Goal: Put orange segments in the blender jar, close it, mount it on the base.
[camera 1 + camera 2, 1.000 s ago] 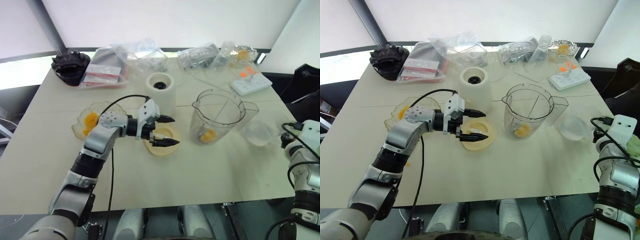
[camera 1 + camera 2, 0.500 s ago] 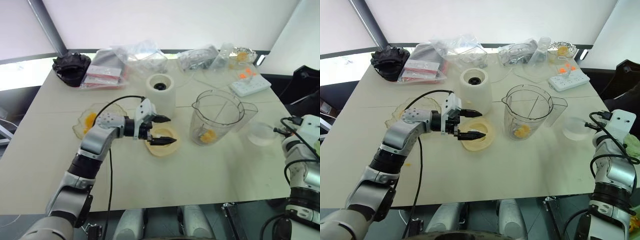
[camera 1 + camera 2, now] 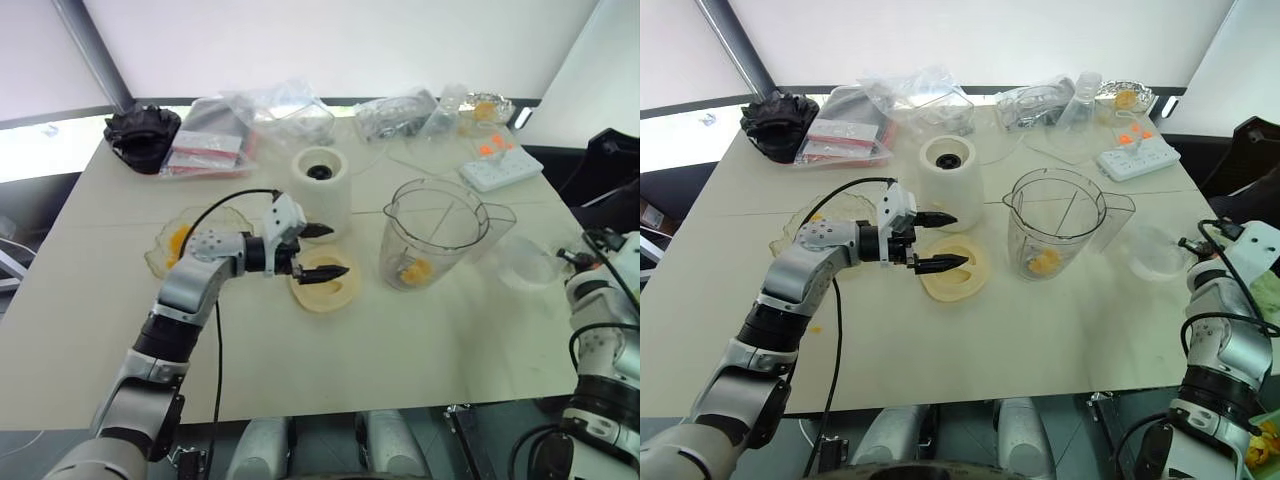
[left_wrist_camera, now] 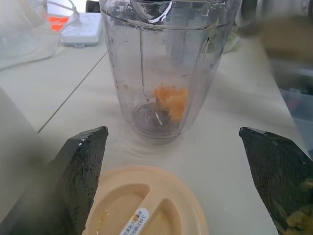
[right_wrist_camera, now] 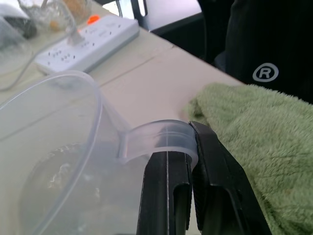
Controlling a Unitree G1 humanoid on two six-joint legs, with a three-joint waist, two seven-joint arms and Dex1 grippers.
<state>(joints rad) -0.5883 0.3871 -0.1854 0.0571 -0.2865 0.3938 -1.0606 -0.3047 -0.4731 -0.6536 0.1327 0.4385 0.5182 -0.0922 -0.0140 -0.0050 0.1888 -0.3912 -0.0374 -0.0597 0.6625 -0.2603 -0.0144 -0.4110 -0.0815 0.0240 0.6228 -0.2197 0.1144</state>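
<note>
Since a second ago the right gripper [image 5: 188, 196] has clamped its fingers onto the handle tab of the small clear plastic cup [image 3: 1157, 251] and lifted it a little off the table [image 3: 90, 300]; the cup now hangs tilted from that grip, where before it sat flat near the table's right edge. The left gripper [image 3: 327, 251] has stayed wide open and holds nothing, keeping its place over the flat cream lid [image 3: 325, 285], which has not moved.

Just beyond the open left fingers [image 4: 83, 171] stands the blender jar [image 3: 438, 232], upright and uncovered, with a few orange segments [image 4: 171, 100] lying at its bottom by the metal blades. The base [image 3: 321, 182] stands just beside the left gripper, on its far side, touching neither the fingers nor the jar, its dark socket facing up. Behind the left wrist sits a shallow clear glass bowl [image 3: 165, 245] with more orange segments in it. The cup in the right gripper looks nearly empty, with only wet traces at its bottom. A green towel [image 5: 254, 132] lies close beside the right gripper, and a white power strip [image 3: 500, 165] lies farther off, past the cup.
</note>
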